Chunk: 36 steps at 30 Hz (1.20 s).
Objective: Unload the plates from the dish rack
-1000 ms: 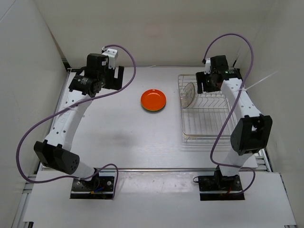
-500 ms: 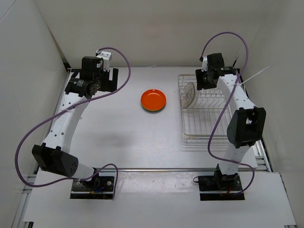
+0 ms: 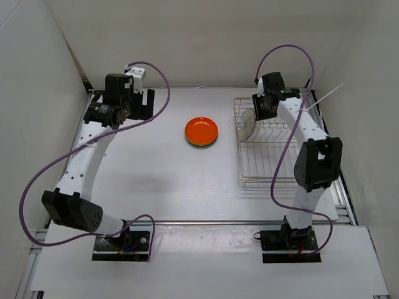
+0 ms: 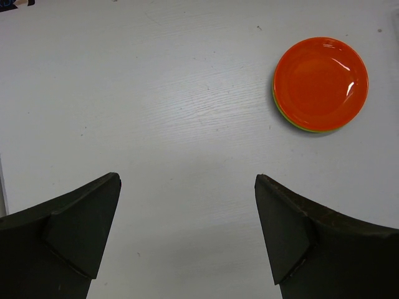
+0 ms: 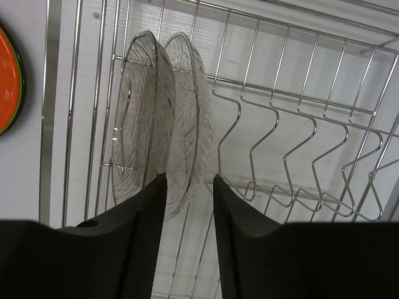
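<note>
Occlusions, right wrist view.
The fingers [image 5: 137, 249] hide the clear plates' [image 5: 149, 112] lower rims; the left edge crops the orange plate [image 5: 7, 81].

the orange plate [image 4: 321, 83] is a glossy bright orange, and a thin rim of the yellow-green plate [image 4: 293, 124] shows beneath it. the two clear plates [image 5: 140, 124] are colourless glass with fine ribbed, leaf-like lines. the dish rack [image 5: 299, 99] is shiny silver wire. the surface [image 4: 156, 93] is pale grey-white with faint grain. the left end effector [image 4: 187, 187] and right end effector [image 5: 189, 187] are matt black. the arms [image 3: 84, 162] are white with black joints, and the cables [image 3: 28, 187] are purple.
</note>
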{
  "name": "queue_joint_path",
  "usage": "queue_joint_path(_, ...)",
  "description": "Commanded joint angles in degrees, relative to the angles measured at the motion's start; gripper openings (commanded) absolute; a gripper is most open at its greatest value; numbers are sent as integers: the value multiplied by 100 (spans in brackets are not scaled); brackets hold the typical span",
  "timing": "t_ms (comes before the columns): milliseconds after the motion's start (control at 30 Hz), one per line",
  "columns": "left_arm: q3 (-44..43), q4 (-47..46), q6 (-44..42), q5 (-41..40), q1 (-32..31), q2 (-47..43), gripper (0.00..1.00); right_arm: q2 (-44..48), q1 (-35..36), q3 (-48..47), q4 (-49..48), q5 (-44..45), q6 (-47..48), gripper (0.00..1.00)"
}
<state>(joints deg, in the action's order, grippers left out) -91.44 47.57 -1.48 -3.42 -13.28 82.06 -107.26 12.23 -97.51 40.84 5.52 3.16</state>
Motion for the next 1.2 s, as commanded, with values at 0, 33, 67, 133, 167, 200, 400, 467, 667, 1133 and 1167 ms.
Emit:
queue_joint_path(0, -146, -90, 60, 289, 106, -165, 100, -93, 60, -242, -173, 230, -43, 40)
queue_joint_path(33, -146, -90, 60, 289, 106, -164, 100, -93, 113, -242, -173, 291, -43, 40)
queue_joint_path(67, -146, -90, 60, 350, 158, -164, 100, -93, 113, -242, -173, 292, -43, 38)
queue_joint_path(133, -146, -90, 112, 351, 159, -164, 100, -93, 113, -242, -173, 353, -43, 37)
queue_joint_path(167, -146, -90, 112, 351, 159, -164, 100, -93, 113, -242, -173, 406, -43, 31)
queue_joint_path(200, -146, -90, 112, 403, 159, -164, 100, -93, 113, -242, -173, 458, -43, 29)
queue_joint_path(400, -199, -90, 112, 404, 159, -164, 100, -146, 113, -242, -120, 459, -43, 22)
queue_joint_path(467, -199, -90, 112, 404, 159, -164, 100, -146, 113, -294, -120, 512, -43, 20)
queue_joint_path(667, -199, -90, 112, 456, 159, -111, 100, -146, 113, -347, -67, 564, -96, 12)
queue_joint_path(1133, -252, -37, 112, 456, 159, -59, 100, -137, 175, -505, 214, 863, -202, 0)
queue_joint_path(1167, -252, -37, 112, 456, 159, -59, 100, -137, 235, -566, 275, 915, -202, 0)
